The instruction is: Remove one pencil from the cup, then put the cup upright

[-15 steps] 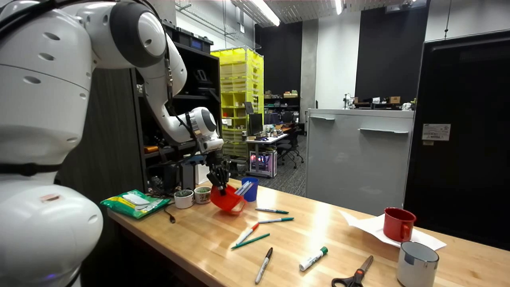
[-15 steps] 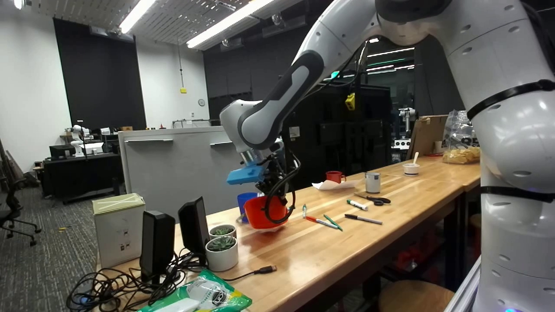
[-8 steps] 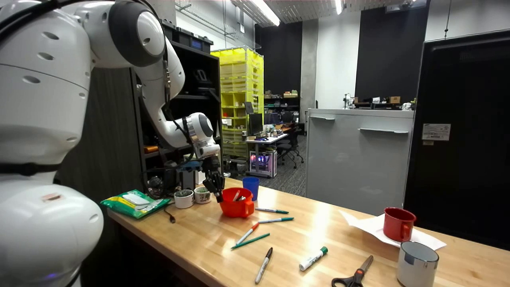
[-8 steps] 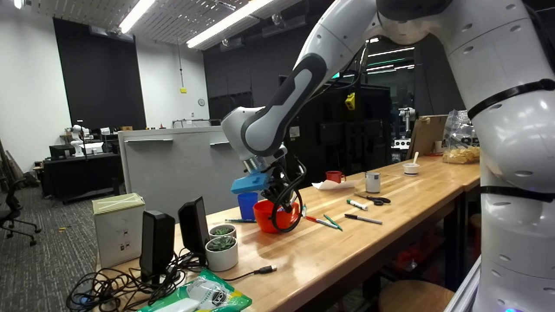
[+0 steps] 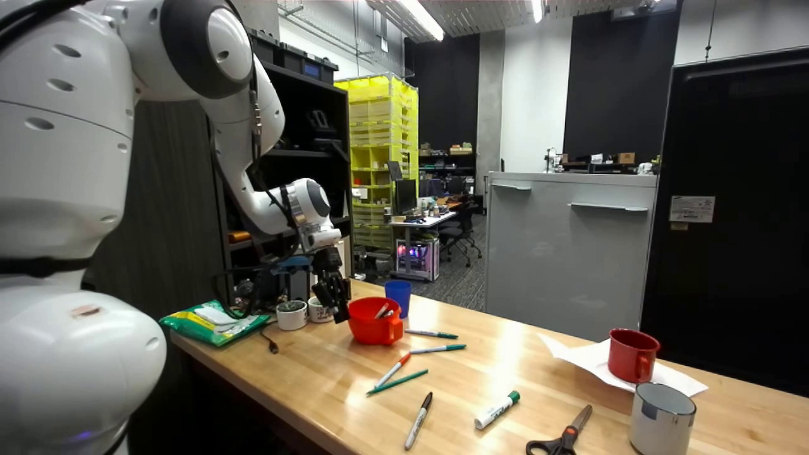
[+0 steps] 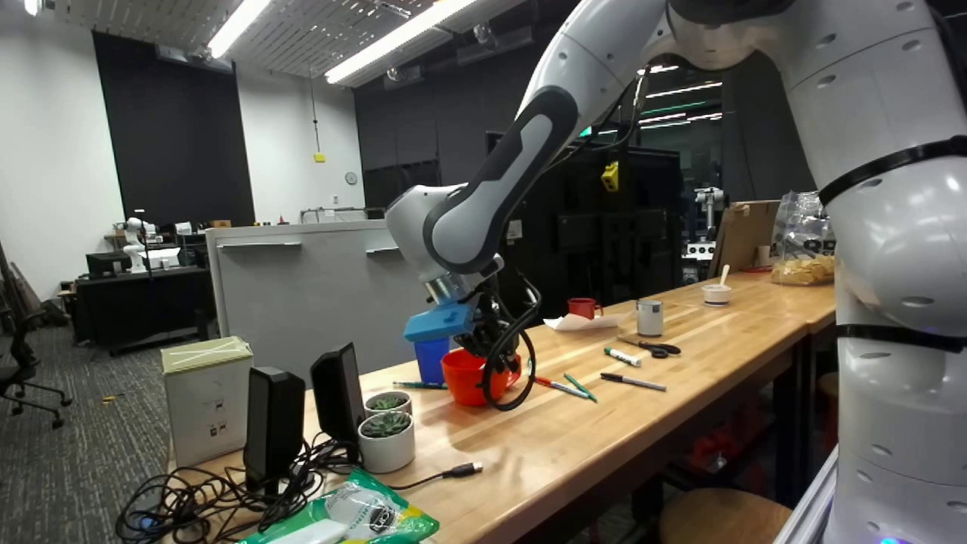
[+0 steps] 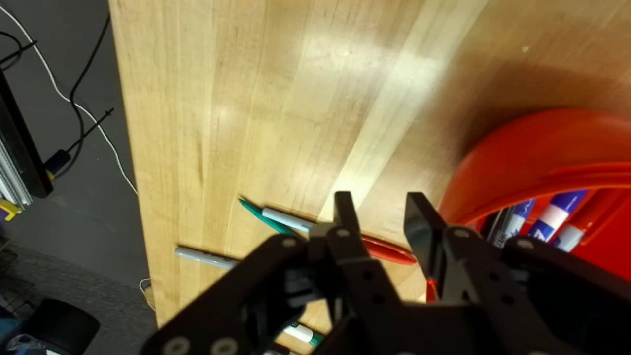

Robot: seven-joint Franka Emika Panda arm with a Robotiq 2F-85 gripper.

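Observation:
The bright red-orange cup [image 5: 373, 328] stands upright on the table with several markers [image 5: 384, 311] inside; it also shows in an exterior view [image 6: 464, 381]. In the wrist view the cup [image 7: 537, 148] is at the right edge, with the markers [image 7: 557, 214] in it. My gripper [image 5: 341, 316] is beside the cup, tilted down. In the wrist view the gripper [image 7: 378, 197] has its fingertips apart with nothing between them. A green pencil [image 5: 397, 383] lies on the table, and a dark green pencil or pen [image 6: 421, 385] lies near the blue cup.
A blue cup [image 5: 398, 298] stands right behind the red-orange cup. Two potted plants [image 6: 387, 442] and black speakers [image 6: 273, 427] stand close by. Several pens [image 5: 438, 349] lie in front. A darker red cup [image 5: 633, 357], a white-grey cup [image 5: 662, 420] and scissors [image 5: 569, 436] are farther along.
The red-orange cup was tilted in my gripper a second ago. It now stands upright on the table. The gripper has let go and moved back a little from it.

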